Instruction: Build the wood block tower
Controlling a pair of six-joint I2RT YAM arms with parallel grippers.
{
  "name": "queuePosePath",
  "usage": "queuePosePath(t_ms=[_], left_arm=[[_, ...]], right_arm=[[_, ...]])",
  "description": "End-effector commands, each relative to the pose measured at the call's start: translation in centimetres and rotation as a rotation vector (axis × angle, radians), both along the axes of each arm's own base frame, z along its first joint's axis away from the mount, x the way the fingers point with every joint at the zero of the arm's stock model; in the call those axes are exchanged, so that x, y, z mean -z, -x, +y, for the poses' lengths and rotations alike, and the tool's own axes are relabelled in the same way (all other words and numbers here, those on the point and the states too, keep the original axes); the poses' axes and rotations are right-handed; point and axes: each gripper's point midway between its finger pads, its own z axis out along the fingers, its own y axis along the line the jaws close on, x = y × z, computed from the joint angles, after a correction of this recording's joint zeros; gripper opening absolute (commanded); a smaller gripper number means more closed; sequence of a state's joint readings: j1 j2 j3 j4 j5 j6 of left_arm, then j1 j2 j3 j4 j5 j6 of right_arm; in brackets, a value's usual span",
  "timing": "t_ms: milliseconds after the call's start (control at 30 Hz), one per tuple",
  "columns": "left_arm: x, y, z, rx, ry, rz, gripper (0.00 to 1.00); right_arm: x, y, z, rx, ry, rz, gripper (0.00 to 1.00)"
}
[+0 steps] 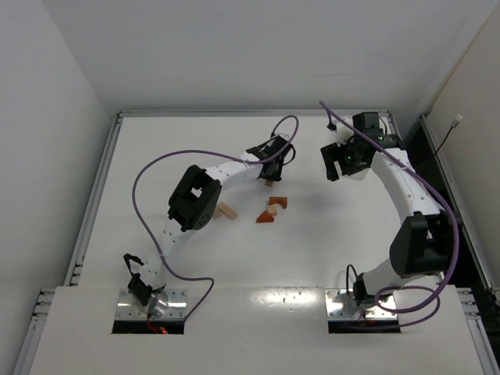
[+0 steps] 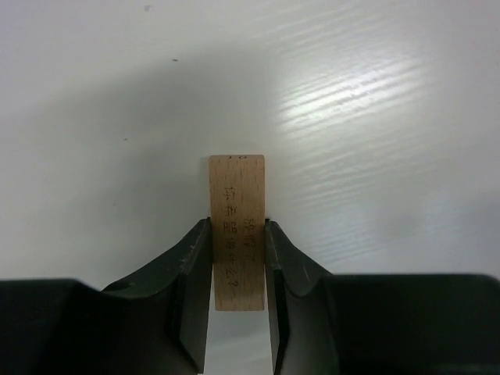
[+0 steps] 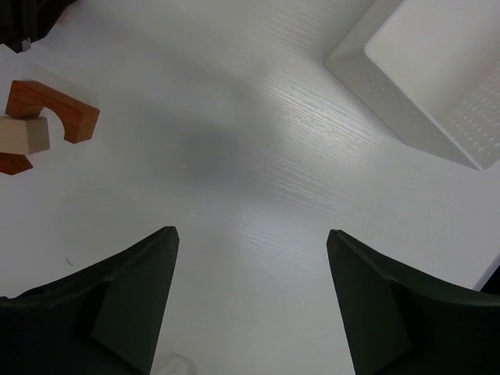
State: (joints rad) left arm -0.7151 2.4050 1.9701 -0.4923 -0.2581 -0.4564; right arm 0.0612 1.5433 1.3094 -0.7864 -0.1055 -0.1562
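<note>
Wood block tower: not yet begun (nothing is stacked, as far as I can judge). A reddish arch [image 1: 279, 202], a wedge [image 1: 266, 218] and a long tan block [image 1: 226, 209] lie loose on the table [image 1: 195, 141]. The left tool [image 2: 237, 225] is clamped on another tan piece [image 2: 237, 187]. The right tool [image 3: 251, 232] gapes wide, holding nothing, near the white tray [image 3: 437, 70].

faint print on tan block [image 2: 237, 231], illegible

Pale tan block [image 2: 237, 195] was bare matt wood, fine grain. Dark left gripper [image 2: 237, 225] looked matt plastic. White table [image 2: 375, 117] was grain-textured, slight sheen. Reddish arch block [image 3: 58, 105] was smooth stained wood.
</note>
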Motion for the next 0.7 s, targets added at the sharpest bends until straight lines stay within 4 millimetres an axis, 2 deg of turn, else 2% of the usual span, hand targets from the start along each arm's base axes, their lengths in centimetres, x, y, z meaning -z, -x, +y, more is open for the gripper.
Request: queuePosePath(t_ms=[0,33,300,467,600,633,667], left_arm=[[1.1,-0.5,2.2,-0.171,-0.033,0.003,0.0],[1.4,-0.7,3.1,-0.197,-0.042,0.004,0.0],[1.7,-1.6,6.2,-0.334,-0.085,-0.016,0.0],[2.6,-1.6,6.9,-0.346,-0.074,0.017,0.0],[3.4,-0.9,6.7,-0.337,-0.063,0.05,0.17],[3.4,-0.8,6.5,-0.332,-0.057,0.056,0.29],[3.5,-0.8,6.4,-0.327,-0.051,0.063,0.33]], right_arm=[[-1.4,-0.2,-0.3,0.024,-0.018,-0.057,0.74],[-1.4,-0.2,-0.3,0.024,-0.018,-0.057,0.74],[-1.4,-0.2,-0.1,0.019,-0.025,-0.056,0.74],[-1.7,-0.4,-0.1,0.019,-0.026,-0.065,0.74],[-1.3,-0.7,-0.1,0.019,-0.025,-0.053,0.74],[-1.3,-0.7,-0.1,0.019,-0.025,-0.053,0.74],[-1.3,-1.0,-0.1,0.019,-0.025,-0.053,0.74]])
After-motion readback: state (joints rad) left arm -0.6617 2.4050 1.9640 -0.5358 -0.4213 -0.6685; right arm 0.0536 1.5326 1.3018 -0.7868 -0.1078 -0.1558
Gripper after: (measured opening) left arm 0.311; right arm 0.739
